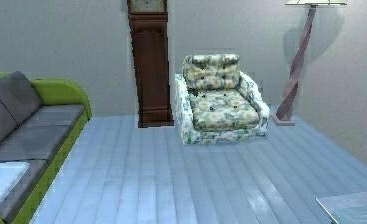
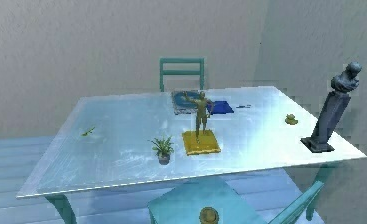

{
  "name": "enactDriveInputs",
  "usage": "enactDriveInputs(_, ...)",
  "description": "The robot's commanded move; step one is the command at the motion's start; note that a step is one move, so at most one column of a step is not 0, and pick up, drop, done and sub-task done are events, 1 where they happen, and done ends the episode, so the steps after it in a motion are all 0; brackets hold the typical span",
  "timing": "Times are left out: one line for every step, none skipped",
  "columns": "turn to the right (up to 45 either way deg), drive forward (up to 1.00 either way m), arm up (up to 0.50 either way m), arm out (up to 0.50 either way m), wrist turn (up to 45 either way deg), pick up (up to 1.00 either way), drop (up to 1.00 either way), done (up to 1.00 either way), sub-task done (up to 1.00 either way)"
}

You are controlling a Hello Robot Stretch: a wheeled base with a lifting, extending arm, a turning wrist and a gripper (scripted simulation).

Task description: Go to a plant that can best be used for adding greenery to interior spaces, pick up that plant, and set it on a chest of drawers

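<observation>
Plant: a small potted plant (image 2: 163,149) is standing on the desk (image 2: 101,155), near its front edge.
Beside it: a gold statue (image 2: 201,120) on a yellow base is standing just right of the plant and slightly farther back; flat blue things (image 2: 194,101) are lying behind it.
Desk's right: a dark bust (image 2: 336,100) is standing well apart from the plant.
In the way: a teal chair (image 2: 206,205) is sitting at the near edge, just in front of the plant; another chair (image 2: 181,72) is standing at the far edge.
Ahead: a green sofa (image 1: 36,130), a clock (image 1: 149,60), a floral armchair (image 1: 219,98) and a lamp (image 1: 301,65) are standing around open floor.
Fingers: I cannot tell their state.
</observation>
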Motion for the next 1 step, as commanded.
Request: enactDriveInputs(0.0,0.00,0.50,0.00,0.0,0.00,0.00,0.00,0.00)
